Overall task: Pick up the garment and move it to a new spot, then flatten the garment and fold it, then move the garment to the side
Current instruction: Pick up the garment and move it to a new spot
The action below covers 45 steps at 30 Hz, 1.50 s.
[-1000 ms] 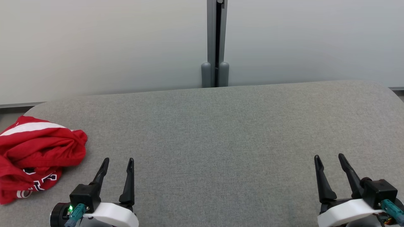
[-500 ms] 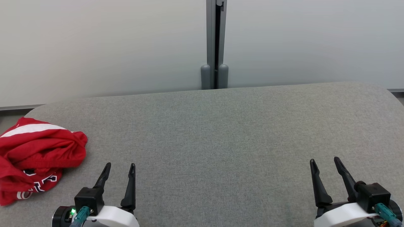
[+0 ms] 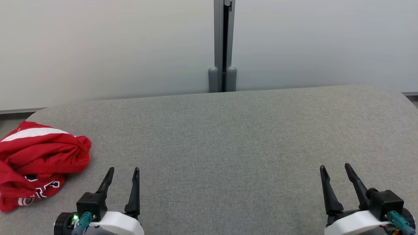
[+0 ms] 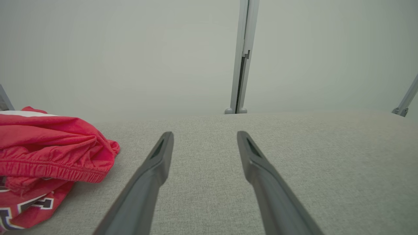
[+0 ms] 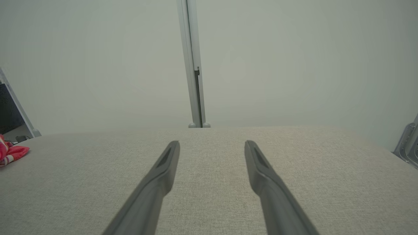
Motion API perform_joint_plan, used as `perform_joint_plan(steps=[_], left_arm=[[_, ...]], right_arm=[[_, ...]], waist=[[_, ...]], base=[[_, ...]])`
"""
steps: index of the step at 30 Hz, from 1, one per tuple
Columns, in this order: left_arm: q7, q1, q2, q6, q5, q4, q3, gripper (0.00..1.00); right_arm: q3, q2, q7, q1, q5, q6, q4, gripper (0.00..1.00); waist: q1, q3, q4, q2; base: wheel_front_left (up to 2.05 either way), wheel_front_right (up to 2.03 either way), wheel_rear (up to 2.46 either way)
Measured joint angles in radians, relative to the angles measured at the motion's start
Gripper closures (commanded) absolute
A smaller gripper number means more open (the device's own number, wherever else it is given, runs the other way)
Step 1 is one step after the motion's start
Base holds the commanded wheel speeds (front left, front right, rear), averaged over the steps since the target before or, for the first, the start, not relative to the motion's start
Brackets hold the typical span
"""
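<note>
I see a crumpled red cloth garment (image 3: 39, 160) heaped at the left edge of the grey fabric-covered bench (image 3: 228, 137). It has a white band across its top fold and white block lettering edged in dark on the lowest layer. My left wrist camera shows a gathered, elastic-looking hem along one fold. My left gripper (image 3: 124, 169) hovers near the heap without touching it, fingers spread and holding nothing. My right gripper (image 3: 335, 166) is well apart on the other side, also spread and empty.
</note>
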Motion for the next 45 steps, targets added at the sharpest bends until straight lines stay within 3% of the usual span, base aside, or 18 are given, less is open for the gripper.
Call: perform_joint_plan(steps=[6,12,30,37,45], left_arm=[[-0.001,-0.011,-0.002,0.003,-0.004,0.002,-0.001,0.00],[-0.001,-0.032,-0.001,0.007,-0.008,-0.007,0.003,0.00],[-0.001,-0.043,0.000,0.007,0.003,-0.027,0.054,0.00],[-0.001,-0.042,0.000,0.006,0.003,-0.026,0.058,0.00],[-0.001,-0.045,-0.001,0.006,0.003,-0.026,0.058,0.00]], right_arm=[[0.004,-0.006,0.002,0.000,0.004,0.000,-0.014,0.00],[0.005,-0.009,0.012,0.005,0.000,0.000,-0.053,0.00],[0.041,-0.009,0.050,-0.001,-0.006,0.000,-0.109,0.00],[0.043,-0.009,0.051,-0.003,-0.005,0.000,-0.111,0.00],[0.043,-0.018,0.053,-0.006,0.002,0.000,-0.109,0.00]], waist=[[0.0000,0.004,0.024,0.0000],[0.0000,0.008,0.090,0.0000],[0.0000,0.026,0.427,0.0000],[0.0000,0.030,0.470,0.0000],[0.0000,0.036,0.471,0.0000]], base=[[0.00,0.00,0.00],[0.00,0.00,0.00],[0.00,0.00,0.00],[0.00,0.00,0.00],[0.00,0.00,0.00]])
